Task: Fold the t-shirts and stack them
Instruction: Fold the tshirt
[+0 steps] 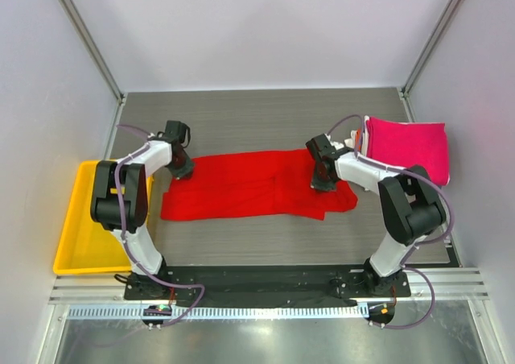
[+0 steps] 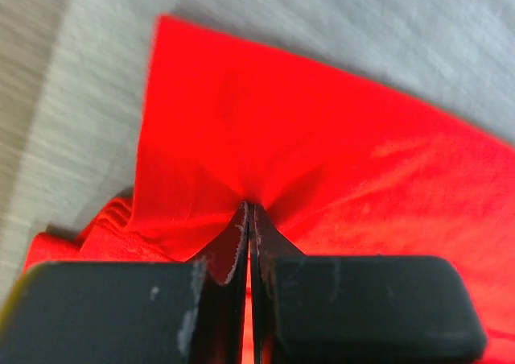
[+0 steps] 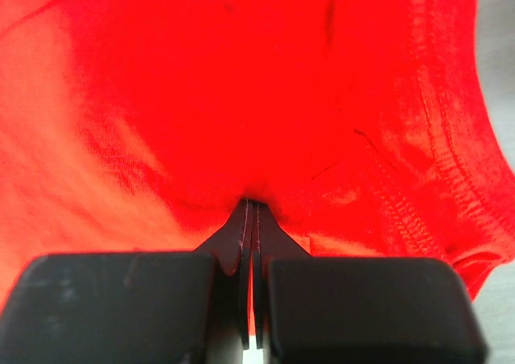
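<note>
The left hand (image 2: 248,207) was pinched tight on a tuck of the red t-shirt (image 1: 249,185) near its far left corner. The right hand (image 3: 248,203) clamped cloth the same way beside a stitched hem at the right end. Holding both ends probably served to carry one edge over in a fold. The shirt lay spread across the bench (image 1: 265,114), near the folded magenta-pink t-shirt (image 1: 406,142), presumably the stack.

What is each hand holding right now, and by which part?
Both pinch the red t-shirt: left hand near its far left corner, right hand near its right end.
</note>
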